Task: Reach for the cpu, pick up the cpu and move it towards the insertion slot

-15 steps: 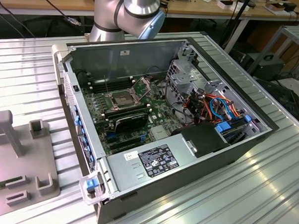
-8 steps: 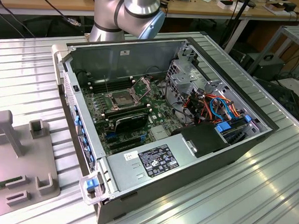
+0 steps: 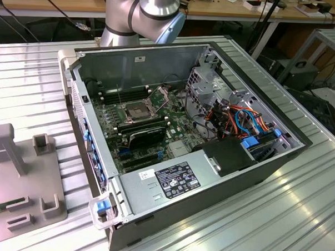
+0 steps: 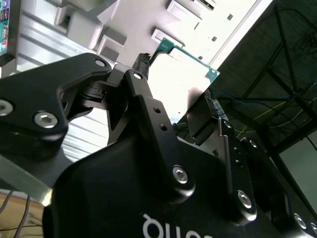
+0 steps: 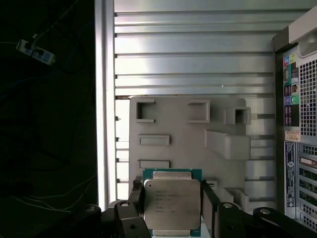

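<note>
In both wrist views my gripper (image 5: 171, 204) is shut on the cpu (image 5: 172, 201), a flat square chip with a silver-tan face and a green rim. One black finger (image 5: 130, 218) presses each side edge. In the second wrist view the cpu (image 4: 185, 67) stands out past the fingertips (image 4: 142, 67) of the gripper (image 4: 173, 91). It hangs in the air above a grey fixture plate (image 5: 188, 144). In the exterior view the insertion slot (image 3: 136, 110), a silver-framed socket with a dark centre, lies on the motherboard inside the open computer case (image 3: 170, 184). Its latch frame (image 3: 158, 93) is raised.
The arm's elbow (image 3: 144, 13) rises behind the case. The grey fixture plate (image 3: 21, 174) with raised blocks lies at the exterior view's left on the ribbed metal table (image 3: 263, 230). The case's rear panel (image 5: 297, 124) stands beside the plate. Cables and a drive cage (image 3: 234, 114) fill the case's far side.
</note>
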You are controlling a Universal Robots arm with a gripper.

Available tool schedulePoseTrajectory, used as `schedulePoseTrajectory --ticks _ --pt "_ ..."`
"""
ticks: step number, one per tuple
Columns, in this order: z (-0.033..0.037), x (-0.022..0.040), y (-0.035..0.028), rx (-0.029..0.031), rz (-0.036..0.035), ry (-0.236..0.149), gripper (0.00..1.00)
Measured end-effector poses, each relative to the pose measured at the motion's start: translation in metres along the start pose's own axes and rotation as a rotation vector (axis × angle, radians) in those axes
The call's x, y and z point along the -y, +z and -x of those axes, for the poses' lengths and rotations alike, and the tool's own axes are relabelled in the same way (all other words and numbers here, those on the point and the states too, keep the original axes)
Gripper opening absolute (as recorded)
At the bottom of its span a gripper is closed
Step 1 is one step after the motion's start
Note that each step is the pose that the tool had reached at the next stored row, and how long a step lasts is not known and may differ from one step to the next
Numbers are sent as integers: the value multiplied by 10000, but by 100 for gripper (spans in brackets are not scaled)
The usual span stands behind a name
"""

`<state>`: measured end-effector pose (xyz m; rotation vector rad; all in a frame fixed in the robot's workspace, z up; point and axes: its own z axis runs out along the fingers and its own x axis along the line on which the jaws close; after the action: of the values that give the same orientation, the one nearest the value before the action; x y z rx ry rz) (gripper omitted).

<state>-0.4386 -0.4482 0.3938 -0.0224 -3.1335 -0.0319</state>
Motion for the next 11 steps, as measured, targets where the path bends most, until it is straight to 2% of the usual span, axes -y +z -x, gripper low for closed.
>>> schedulePoseTrajectory --ticks 11 --pt "123 -2 -1 0 0 0 55"
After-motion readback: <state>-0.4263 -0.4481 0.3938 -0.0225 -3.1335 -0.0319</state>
